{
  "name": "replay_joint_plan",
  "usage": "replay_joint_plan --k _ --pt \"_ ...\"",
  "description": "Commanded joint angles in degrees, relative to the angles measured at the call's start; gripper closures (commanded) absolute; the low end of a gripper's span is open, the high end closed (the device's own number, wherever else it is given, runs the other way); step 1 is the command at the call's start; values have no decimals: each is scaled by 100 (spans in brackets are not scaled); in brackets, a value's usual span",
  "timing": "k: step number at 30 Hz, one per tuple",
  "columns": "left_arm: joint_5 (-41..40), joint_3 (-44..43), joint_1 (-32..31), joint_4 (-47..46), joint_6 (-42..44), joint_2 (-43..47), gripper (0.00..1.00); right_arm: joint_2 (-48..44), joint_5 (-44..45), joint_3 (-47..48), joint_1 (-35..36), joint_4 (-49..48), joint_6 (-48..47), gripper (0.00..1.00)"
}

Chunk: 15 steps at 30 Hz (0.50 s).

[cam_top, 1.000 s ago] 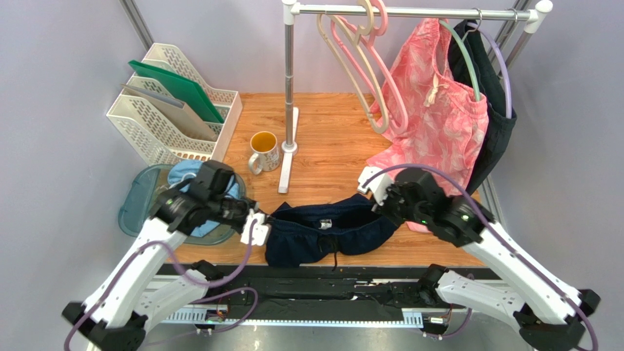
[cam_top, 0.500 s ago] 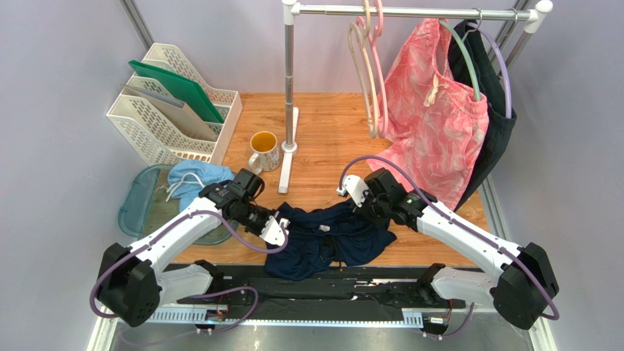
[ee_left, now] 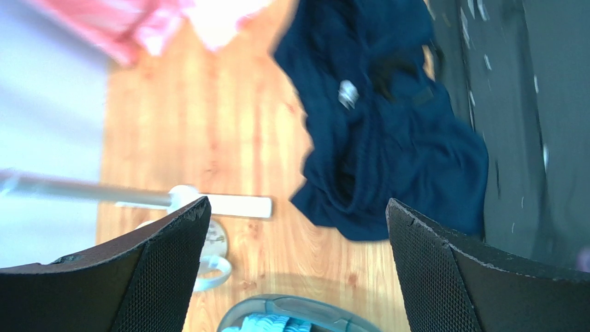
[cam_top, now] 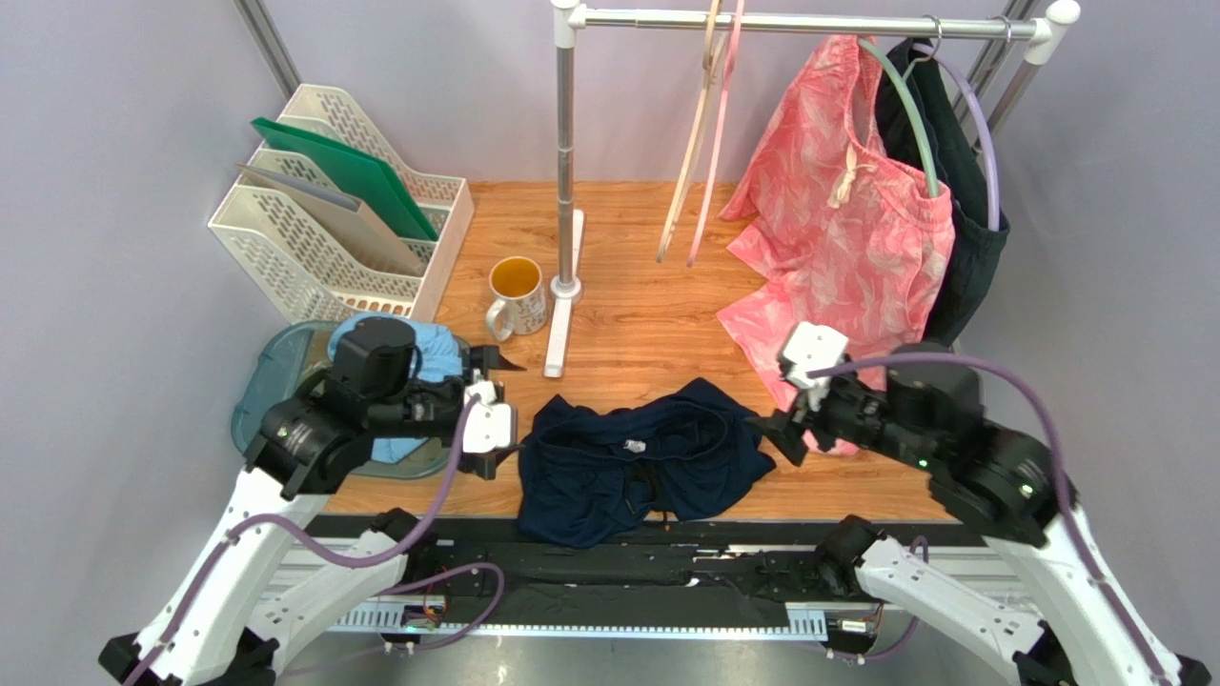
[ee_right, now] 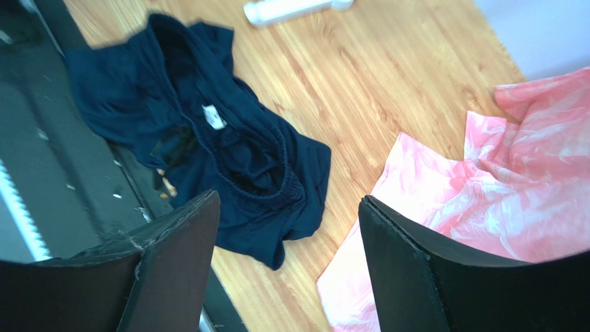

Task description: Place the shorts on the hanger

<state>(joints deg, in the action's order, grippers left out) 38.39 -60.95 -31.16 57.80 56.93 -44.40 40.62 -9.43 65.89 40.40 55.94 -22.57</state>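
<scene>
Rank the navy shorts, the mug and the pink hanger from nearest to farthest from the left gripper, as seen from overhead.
1. Shorts: just right of the left gripper.
2. Mug: straight behind it.
3. Pink hanger: far back right, on the rail.

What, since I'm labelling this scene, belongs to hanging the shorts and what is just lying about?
Job in hand:
navy shorts
pink hanger

Just lying about:
mug
file rack
pink patterned shorts
light blue garment
beige hanger

Wooden table bears shorts, mug, file rack.
</scene>
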Motion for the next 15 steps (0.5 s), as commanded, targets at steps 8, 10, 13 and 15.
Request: replay_joint_plan --k 8,10,13,15 --pt "-877 -1199 425 -2027 -4311 -428 1 1456 829 2856 -181 -547 2966 23" --pt "-983 -1349 470 -2027 -4400 -508 1 1990 750 3584 -357 -777 3606 20" --pt "-948 -1385 505 -2053 -4383 -447 0 2650 697 4420 -822 -1015 4284 14" --pt "-930 -1367 558 -2062 -4392 -394 0 2977 584 4739 -1147 -1120 4891 13"
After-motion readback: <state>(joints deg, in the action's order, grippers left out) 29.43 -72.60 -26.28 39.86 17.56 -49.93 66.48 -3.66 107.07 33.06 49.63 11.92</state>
